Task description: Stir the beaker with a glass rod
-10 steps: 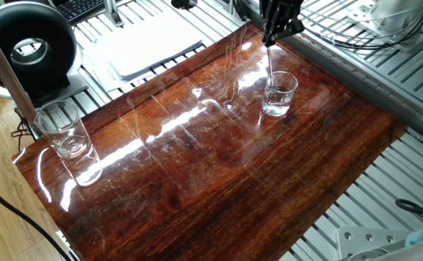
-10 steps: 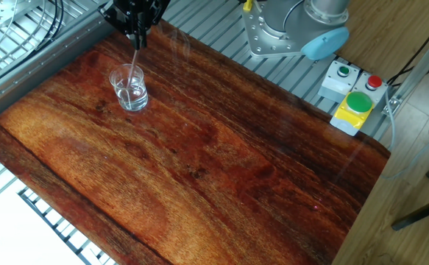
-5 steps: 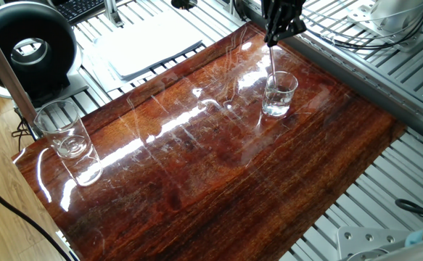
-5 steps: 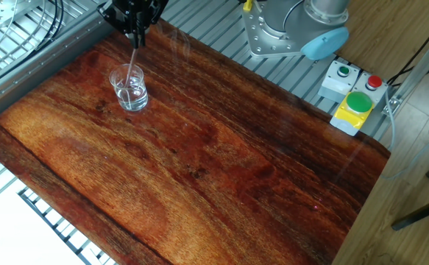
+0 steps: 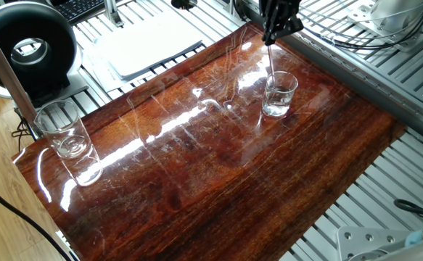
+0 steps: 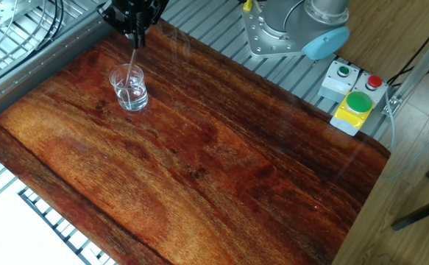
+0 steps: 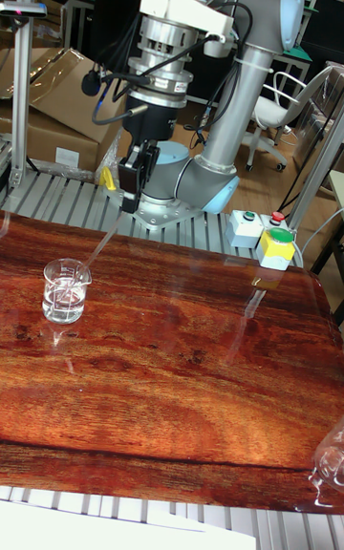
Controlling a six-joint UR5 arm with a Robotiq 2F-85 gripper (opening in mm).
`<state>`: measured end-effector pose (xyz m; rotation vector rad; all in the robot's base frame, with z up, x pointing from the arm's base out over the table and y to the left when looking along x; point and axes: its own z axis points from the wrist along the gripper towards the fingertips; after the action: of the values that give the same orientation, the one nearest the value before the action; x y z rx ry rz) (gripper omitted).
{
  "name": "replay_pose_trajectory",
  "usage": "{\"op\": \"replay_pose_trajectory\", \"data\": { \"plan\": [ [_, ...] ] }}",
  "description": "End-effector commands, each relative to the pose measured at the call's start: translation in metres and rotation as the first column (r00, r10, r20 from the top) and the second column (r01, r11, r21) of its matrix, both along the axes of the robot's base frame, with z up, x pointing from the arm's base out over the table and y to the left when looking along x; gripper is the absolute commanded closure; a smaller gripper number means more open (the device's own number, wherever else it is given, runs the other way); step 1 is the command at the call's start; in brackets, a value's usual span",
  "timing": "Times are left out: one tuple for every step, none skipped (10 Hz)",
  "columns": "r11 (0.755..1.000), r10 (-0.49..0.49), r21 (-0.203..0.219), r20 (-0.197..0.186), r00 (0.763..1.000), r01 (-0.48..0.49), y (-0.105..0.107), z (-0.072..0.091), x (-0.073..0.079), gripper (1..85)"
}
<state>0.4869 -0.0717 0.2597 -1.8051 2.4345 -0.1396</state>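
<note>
The beaker (image 5: 279, 94) (image 6: 129, 90) (image 7: 66, 290), small and clear with a little liquid, stands upright near the far corner of the wooden board. Above it, my black gripper (image 5: 272, 36) (image 6: 135, 38) (image 7: 127, 203) is shut on the top end of the glass rod (image 5: 270, 64) (image 6: 132, 62) (image 7: 99, 246). The rod slants down from the fingers into the beaker's mouth. Its lower tip is inside the glass, though I cannot make out whether it touches the bottom.
A taller clear tumbler (image 5: 62, 129) (image 7: 331, 459) stands at the opposite corner of the board (image 5: 196, 159). The arm's base (image 6: 288, 29) and a button box (image 6: 352, 96) sit beside the board. White sheets (image 5: 146, 43) and a black round device (image 5: 30, 47) lie beyond its edge.
The gripper and the rod's top have shifted only very slightly over the beaker. The beaker and the tumbler stay where they were.
</note>
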Motion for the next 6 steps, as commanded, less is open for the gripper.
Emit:
{"op": "replay_pose_trajectory", "data": {
  "plan": [
    [1.0,-0.007,0.022,0.004,1.0,0.007,0.0072,0.0008,0.0035,80.0],
    [1.0,-0.007,0.027,0.007,1.0,0.007,0.0086,0.0002,0.005,80.0],
    [0.999,-0.007,0.036,0.008,1.0,0.007,0.0111,-0.0011,0.0068,80.0],
    [0.999,-0.007,0.039,0.008,1.0,0.007,0.0119,-0.0019,0.0076,80.0],
    [0.999,-0.009,0.041,0.008,1.0,0.009,0.0123,-0.002,0.0078,80.0],
    [0.999,-0.009,0.041,0.008,1.0,0.009,0.0123,-0.002,0.0078,80.0]
  ]
}}
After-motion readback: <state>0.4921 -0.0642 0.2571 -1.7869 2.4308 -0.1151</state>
